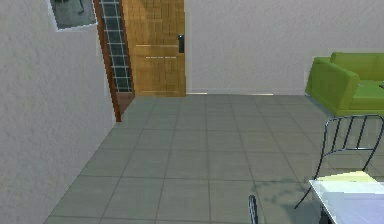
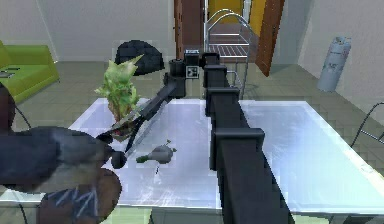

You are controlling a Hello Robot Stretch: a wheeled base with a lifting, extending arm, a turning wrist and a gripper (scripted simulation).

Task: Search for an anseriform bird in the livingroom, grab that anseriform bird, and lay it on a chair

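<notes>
Arm side view: small grey bird (image 2: 160, 153) on table (image 2: 300, 140) just right of gripper (image 2: 122, 150), any hold untellable.

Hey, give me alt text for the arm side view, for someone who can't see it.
A dark robot arm stretches across a glossy white table, its fingers angled down near a small grey duck-like figure on the tabletop. A leafy green plant stands on the table, with a green sofa and a metal-framed chair beyond.
</notes>
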